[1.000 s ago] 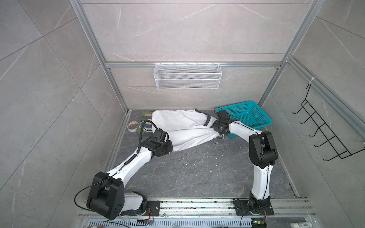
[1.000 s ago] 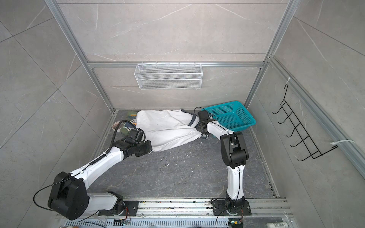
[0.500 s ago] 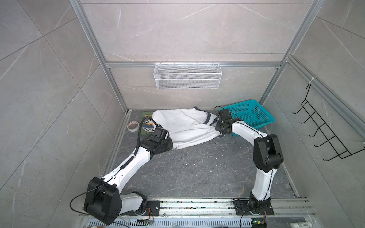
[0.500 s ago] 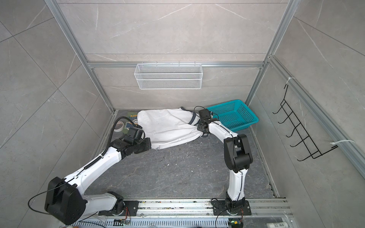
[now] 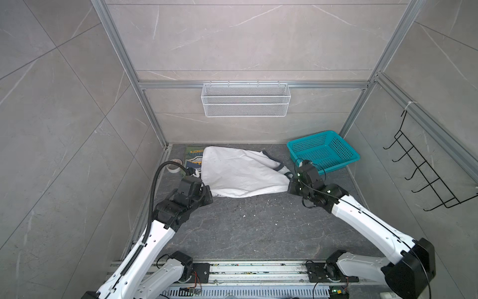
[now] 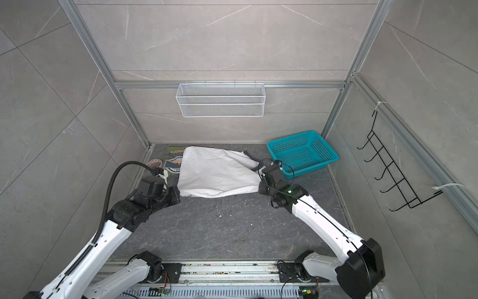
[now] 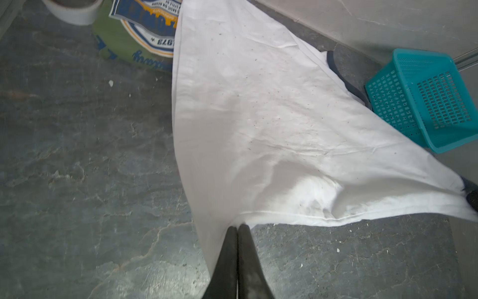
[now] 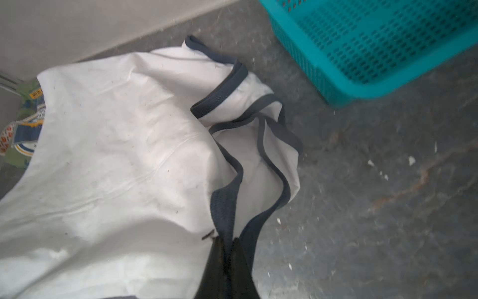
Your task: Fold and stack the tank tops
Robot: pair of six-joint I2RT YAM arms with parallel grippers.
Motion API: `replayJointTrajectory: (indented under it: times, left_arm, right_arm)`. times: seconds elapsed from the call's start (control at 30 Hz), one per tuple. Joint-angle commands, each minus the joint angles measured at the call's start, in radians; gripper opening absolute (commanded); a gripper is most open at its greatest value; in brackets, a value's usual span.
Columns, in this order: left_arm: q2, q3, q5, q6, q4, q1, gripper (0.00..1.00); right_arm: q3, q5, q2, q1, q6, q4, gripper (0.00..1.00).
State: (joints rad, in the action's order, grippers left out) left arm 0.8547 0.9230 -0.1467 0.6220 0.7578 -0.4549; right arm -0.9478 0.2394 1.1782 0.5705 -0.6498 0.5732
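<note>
The white tank top [image 5: 240, 173] lies spread along the far edge of the surface, with its near border stretched between both hands. The left hand [image 7: 237, 227] is pinched tight on the hem corner. The right hand [image 8: 227, 240] is pinched on a dark-trimmed shoulder strap. The olive green tank top [image 7: 112, 41] sits in the far left corner, partly under the white one. A teal basket [image 5: 341, 164] stands in the far right corner.

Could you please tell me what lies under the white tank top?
The olive green tank top lies under the white tank top; only its edge with part of the navy-yellow graphic shows. The rest is covered, as is anything else beneath.
</note>
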Motion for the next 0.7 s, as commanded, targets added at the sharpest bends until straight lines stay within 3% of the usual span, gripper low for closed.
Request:
replayJointTrajectory:
  times: [0.0, 0.07, 0.1, 0.2, 0.3, 0.4, 0.43, 0.53, 0.67]
  left_arm:
    - [-0.065, -0.088, 0.01, 0.139, 0.15, 0.001, 0.0]
    - [-0.104, -0.144, 0.012, 0.219, 0.194, 0.002, 0.0]
    - [-0.124, -0.169, 0.011, 0.268, 0.216, 0.002, 0.0]
    - [-0.201, -0.218, -0.027, 0.37, 0.26, 0.001, 0.0]
    - [-0.273, -0.207, -0.132, 0.406, 0.307, 0.002, 0.22]
    - [-0.276, -0.143, -0.23, 0.371, 0.328, 0.002, 0.54]
    - [-0.263, -0.116, -0.245, 0.342, 0.315, 0.002, 0.59]
    - [-0.193, -0.036, -0.244, 0.277, 0.246, 0.002, 0.63]
    - [-0.02, -0.019, -0.035, 0.175, 0.027, 0.001, 0.65]
  right_arm:
    - [0.131, -0.002, -0.068, 0.062, -0.111, 0.136, 0.0]
    - [0.204, -0.035, -0.088, 0.095, -0.149, 0.141, 0.0]
    - [0.232, -0.06, -0.086, 0.104, -0.163, 0.138, 0.07]
    - [0.253, -0.122, -0.061, 0.116, -0.161, 0.124, 0.39]
    - [0.198, -0.088, -0.064, 0.117, -0.139, 0.175, 0.56]
    - [0.101, 0.041, -0.077, 0.116, -0.121, 0.271, 0.62]
    - [0.069, 0.088, -0.077, 0.114, -0.117, 0.299, 0.63]
    - [0.024, 0.13, -0.059, 0.085, -0.087, 0.302, 0.63]
    - [0.007, 0.091, 0.038, 0.024, -0.068, 0.219, 0.62]
